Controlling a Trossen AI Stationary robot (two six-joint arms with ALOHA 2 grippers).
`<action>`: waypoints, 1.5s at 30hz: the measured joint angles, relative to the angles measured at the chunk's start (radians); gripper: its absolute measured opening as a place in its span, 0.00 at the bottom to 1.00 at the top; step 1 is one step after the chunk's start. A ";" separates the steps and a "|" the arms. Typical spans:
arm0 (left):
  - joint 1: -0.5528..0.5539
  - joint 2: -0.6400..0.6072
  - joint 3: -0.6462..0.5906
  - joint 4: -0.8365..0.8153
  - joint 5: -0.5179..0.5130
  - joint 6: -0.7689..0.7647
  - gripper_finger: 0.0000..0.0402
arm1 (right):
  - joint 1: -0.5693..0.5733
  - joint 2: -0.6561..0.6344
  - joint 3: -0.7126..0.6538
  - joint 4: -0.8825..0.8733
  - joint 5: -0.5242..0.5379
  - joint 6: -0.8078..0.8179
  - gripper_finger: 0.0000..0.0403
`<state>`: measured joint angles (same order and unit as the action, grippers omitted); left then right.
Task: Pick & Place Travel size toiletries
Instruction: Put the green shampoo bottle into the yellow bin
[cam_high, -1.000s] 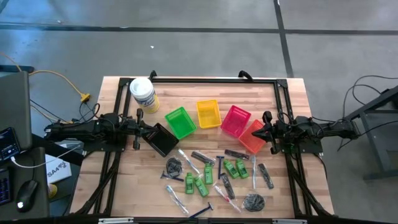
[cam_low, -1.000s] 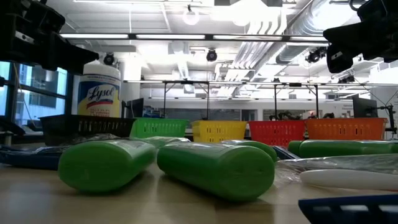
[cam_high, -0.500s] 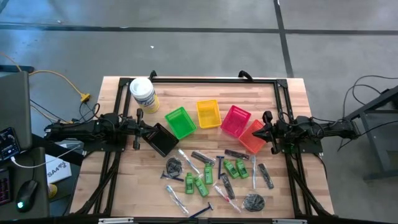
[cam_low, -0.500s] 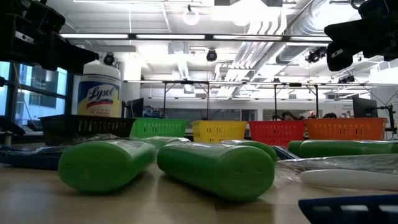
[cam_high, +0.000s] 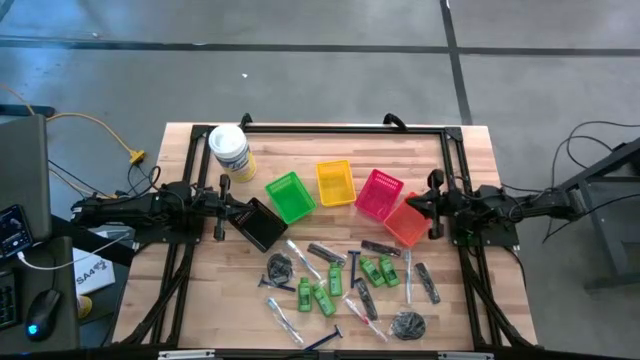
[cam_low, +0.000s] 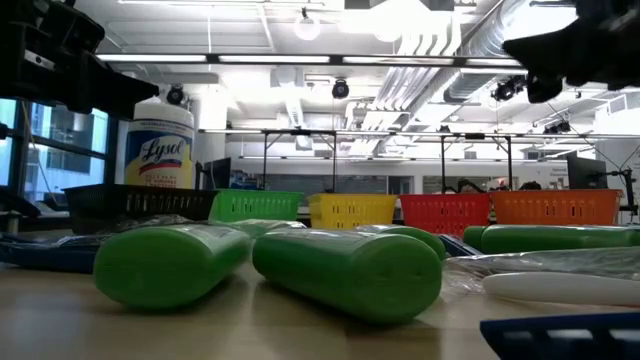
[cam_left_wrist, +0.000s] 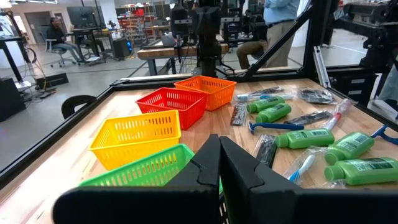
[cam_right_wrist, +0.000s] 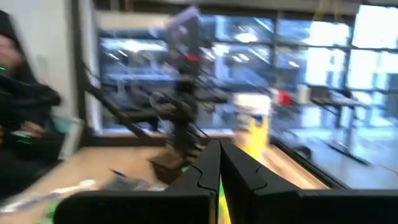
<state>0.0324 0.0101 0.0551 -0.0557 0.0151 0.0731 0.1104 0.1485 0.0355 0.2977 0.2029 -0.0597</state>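
— Green bottles (cam_high: 322, 296), combs, razors: the toiletries all lie loose on the desk (cam_high: 200, 300), below and forward of both grippers, none in a basket yet.

— Which arm's nearer?

— I'd say the right gripper (cam_high: 424, 206); it hangs above the orange basket (cam_high: 404, 220), fingers pressed together, holding nothing. The nearest green pair (cam_high: 378, 270) lies just toward the front edge from it, long axes slanted.

— And the left gripper (cam_high: 234, 207)?

— Pressed together too, over the black basket (cam_high: 260, 224).

You see the toiletries (cam_high: 345, 285) scattered flat on the table's front half: green bottles (cam_high: 322, 297), clear tubes (cam_high: 283, 318), black combs (cam_high: 427, 282), dark coils (cam_high: 407, 324), blue razors (cam_high: 323, 341).
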 joint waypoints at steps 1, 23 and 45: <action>0.000 0.000 0.000 0.000 0.000 0.000 0.00 | 0.003 0.041 0.016 0.008 0.012 0.002 0.01; 0.000 0.000 0.000 0.001 0.000 -0.033 0.00 | 0.161 1.024 0.966 -0.924 0.139 0.438 0.01; 0.000 0.000 0.000 0.000 0.000 -0.203 0.00 | 0.212 1.583 1.183 -1.140 -0.171 0.798 0.60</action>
<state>0.0322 0.0105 0.0551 -0.0555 0.0151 -0.1302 0.3222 1.7320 1.2186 -0.8419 0.0316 0.7387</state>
